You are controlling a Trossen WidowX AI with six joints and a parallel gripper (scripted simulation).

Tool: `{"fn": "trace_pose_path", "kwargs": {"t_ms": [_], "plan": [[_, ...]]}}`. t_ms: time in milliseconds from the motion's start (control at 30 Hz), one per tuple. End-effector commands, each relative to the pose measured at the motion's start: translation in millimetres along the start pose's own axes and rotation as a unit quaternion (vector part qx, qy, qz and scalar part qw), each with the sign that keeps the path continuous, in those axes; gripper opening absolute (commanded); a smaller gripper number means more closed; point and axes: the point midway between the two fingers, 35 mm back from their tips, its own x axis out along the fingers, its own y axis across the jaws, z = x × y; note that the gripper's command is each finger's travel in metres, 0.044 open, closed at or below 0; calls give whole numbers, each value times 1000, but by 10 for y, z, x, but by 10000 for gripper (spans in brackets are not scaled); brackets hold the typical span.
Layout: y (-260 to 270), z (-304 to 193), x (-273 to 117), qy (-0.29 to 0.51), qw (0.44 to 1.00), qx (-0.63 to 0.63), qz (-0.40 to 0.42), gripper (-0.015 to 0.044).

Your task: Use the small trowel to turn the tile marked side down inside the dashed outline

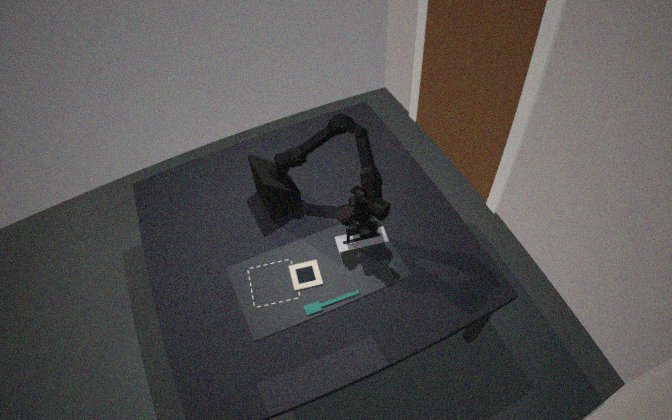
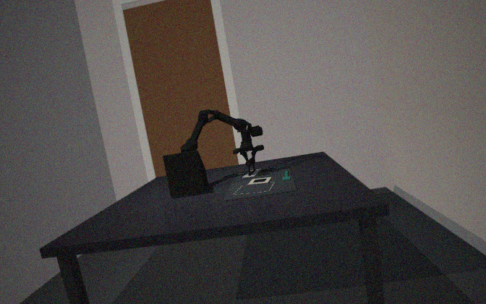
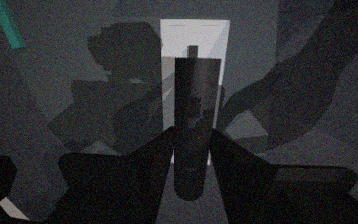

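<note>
I can read no words, brands or numbers from here. The only markings I make out are the dashed outline [image 1: 250,286] [image 2: 254,193] on the mat [image 1: 276,319] [image 2: 287,187] and, toward its three o'clock from above, the dark square [image 1: 305,274] [image 2: 261,180] on the tile [image 1: 293,276] [image 2: 253,181].

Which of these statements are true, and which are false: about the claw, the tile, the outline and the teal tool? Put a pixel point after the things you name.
1. The claw [image 1: 348,240] [image 2: 251,171] [image 3: 191,131] is shut on the dark handle [image 2: 250,162] [image 3: 190,165]. True.
2. The tile [image 1: 294,276] [image 2: 252,181] lies fully inside the dashed outline [image 1: 249,285] [image 2: 254,194]. False: it lies mostly outside, across one edge.
3. The tile's dark square faces up. True.
4. The teal tool [image 1: 312,308] [image 2: 286,176] [image 3: 9,25] lies on the tile. False: it lies on the mat [image 1: 276,323] [image 2: 286,187], apart from the tile.
</note>
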Motion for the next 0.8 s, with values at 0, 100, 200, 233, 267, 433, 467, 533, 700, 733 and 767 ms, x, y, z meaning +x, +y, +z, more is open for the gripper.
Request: {"fn": "trace_pose_path", "kwargs": {"t_ms": [0, 100, 200, 233, 267, 433, 467, 533, 700, 733, 767], "plan": [[-5, 7, 7, -1, 999, 54, -2, 130], [-5, 7, 7, -1, 996, 88, -1, 130], [-5, 7, 7, -1, 996, 91, -1, 130], [-5, 7, 7, -1, 996, 91, -1, 130], [-5, 7, 7, -1, 996, 91, -1, 130], [-5, 7, 7, -1, 996, 91, -1, 261], [-5, 7, 7, -1, 996, 91, -1, 270], [-5, 7, 7, -1, 996, 91, -1, 270], [-5, 7, 7, -1, 996, 91, -1, 270], [-5, 7, 7, -1, 996, 91, -1, 270], [-5, 7, 7, -1, 996, 91, -1, 270]]}}
